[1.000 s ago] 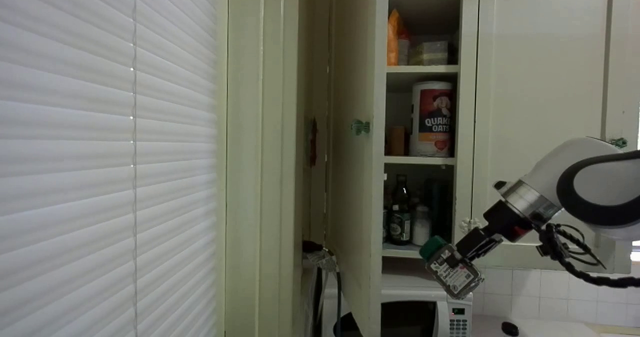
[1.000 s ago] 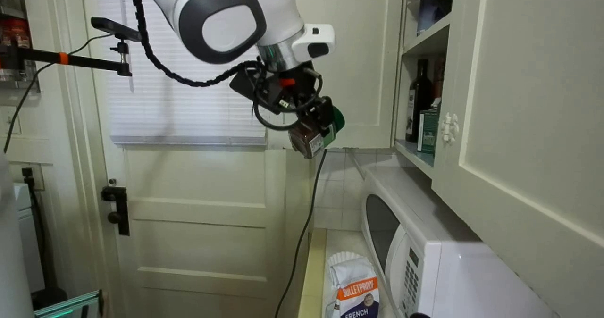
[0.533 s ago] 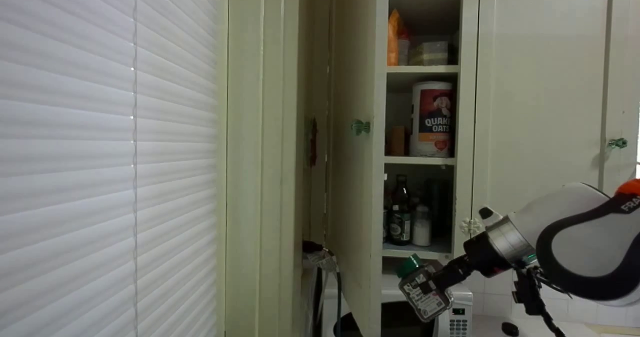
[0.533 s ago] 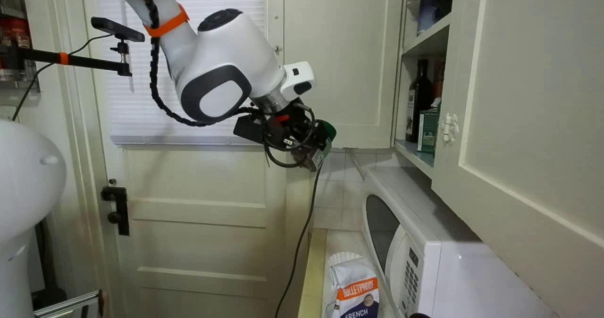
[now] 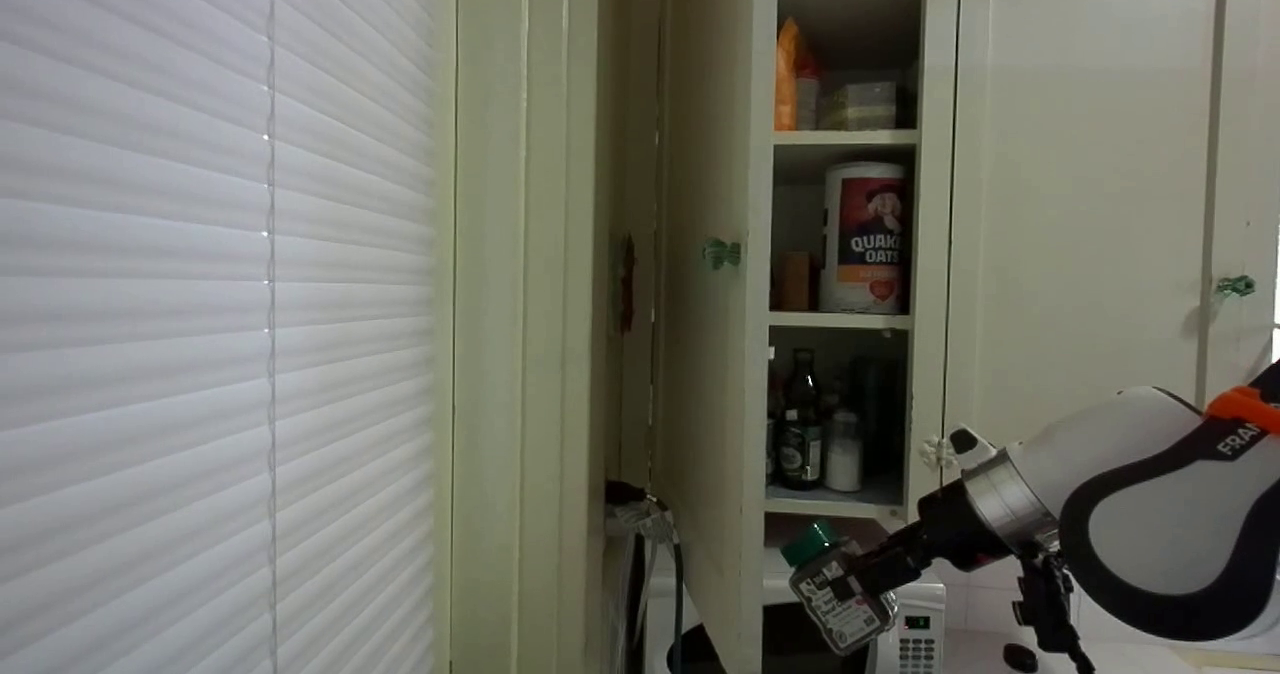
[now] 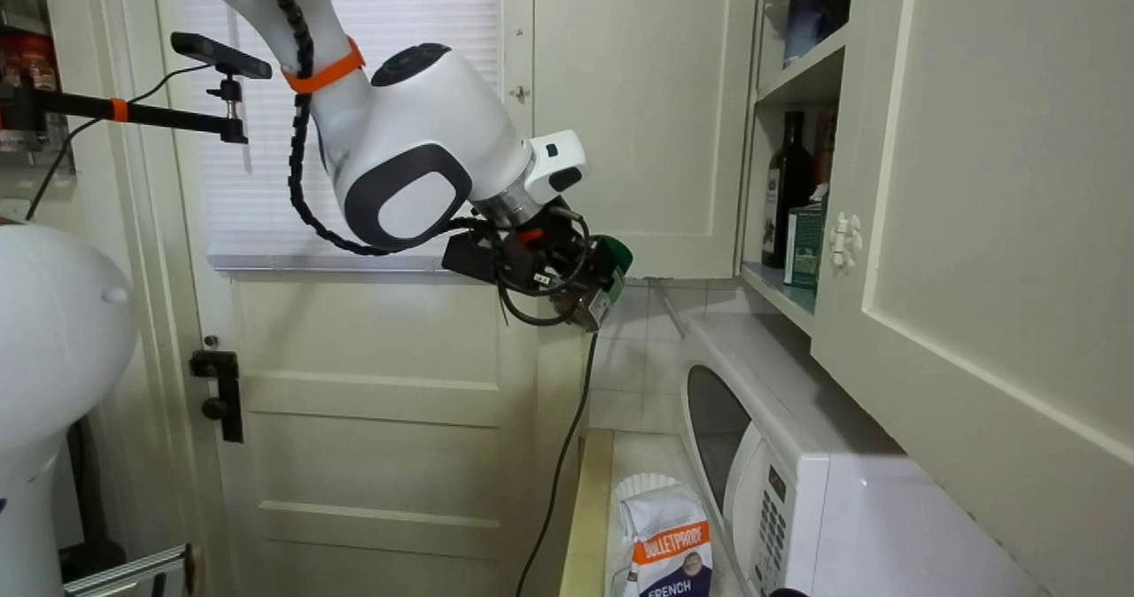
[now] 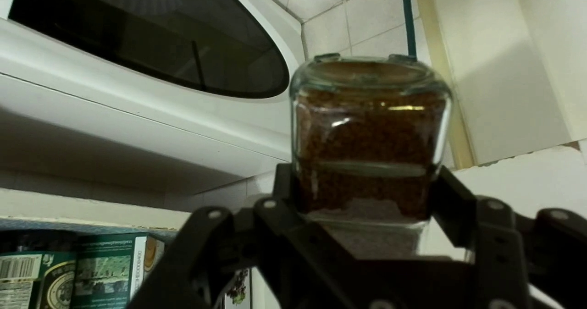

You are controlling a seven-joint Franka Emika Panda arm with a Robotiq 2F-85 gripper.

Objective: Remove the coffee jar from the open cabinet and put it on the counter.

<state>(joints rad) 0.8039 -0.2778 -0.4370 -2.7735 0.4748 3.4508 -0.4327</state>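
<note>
Above yellow edge [image 6: 588, 508] of desk [image 6: 648, 451], nr. its far corner as seen in an exterior view, coffee jar [image 6: 599, 303] is up in air. Fingers [image 7: 454, 203] grip jar on opp. sides, per wrist view. Jar tilted, green lid [image 5: 810, 544] uppermost. Open cabinet [image 5: 932, 254]: jar outside it, showing lower than bottom shelf [image 5: 830, 507]; shelf carries dark bottle [image 5: 800, 459], next level up an oats tub [image 5: 865, 239]. Microwave [image 6: 824, 473] sits on desk, back from yellow edge; bag [image 6: 669, 544] mkd. "Bulletproof" btwn. the two. Exact ht. over desk: can't tell.
</note>
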